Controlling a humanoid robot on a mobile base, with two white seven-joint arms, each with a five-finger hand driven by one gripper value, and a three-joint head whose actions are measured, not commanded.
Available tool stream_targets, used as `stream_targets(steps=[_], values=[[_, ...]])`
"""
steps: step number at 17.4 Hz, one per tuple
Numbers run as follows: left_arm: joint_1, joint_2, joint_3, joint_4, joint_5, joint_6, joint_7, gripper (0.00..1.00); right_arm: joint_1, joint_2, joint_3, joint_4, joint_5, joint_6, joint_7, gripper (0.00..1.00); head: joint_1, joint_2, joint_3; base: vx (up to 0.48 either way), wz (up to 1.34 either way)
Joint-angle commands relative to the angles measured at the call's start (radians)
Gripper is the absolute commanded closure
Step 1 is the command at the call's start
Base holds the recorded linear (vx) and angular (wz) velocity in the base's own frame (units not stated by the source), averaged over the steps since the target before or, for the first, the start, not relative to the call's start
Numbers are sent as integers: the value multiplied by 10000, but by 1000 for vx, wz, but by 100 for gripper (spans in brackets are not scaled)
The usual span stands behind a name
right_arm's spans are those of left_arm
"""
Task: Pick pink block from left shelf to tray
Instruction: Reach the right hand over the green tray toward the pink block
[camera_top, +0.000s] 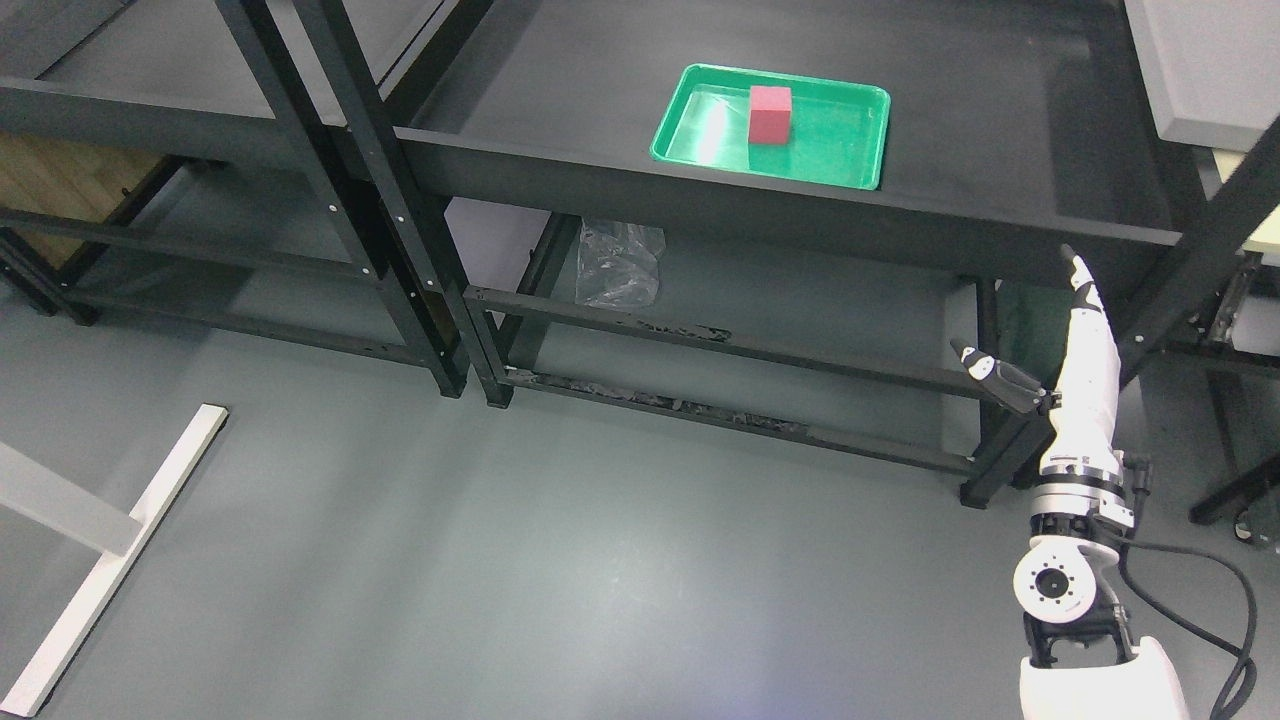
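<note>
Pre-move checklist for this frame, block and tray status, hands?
1. Pink block inside the green tray: ok, it stands upright near the tray's middle.
2. Tray fully on the shelf: ok, though its front rim is near the shelf edge.
3. Right hand free of the block: ok, fingers extended, holding nothing, below the shelf's front right.
4. Left hand position: cannot tell, not in view.
5. Path clear for the right arm to withdraw: ok, open floor below; shelf post close beside it.
</note>
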Motion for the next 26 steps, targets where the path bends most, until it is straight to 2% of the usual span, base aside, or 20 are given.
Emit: stream_targets(steps=[1, 6, 15, 26], values=[[-322, 175, 0, -175, -15, -8, 0, 0, -3, -199, 211, -58, 7067, -32, -18, 0, 0, 0, 0, 280, 211], [-322, 175, 0, -175, -15, -8, 0, 0, -19, -199, 334, -27, 7052, -201, 88, 0, 0, 0, 0, 267, 250], [-322, 175, 0, -175, 0, -8, 0, 0, 12, -138, 426, 80, 6990, -354, 1790, 0, 0, 0, 0, 284, 244], [-322, 175, 0, -175, -15, -8, 0, 0, 334, -229, 288, 525, 7036, -324, 2605, 1, 0, 0, 0, 228, 8]])
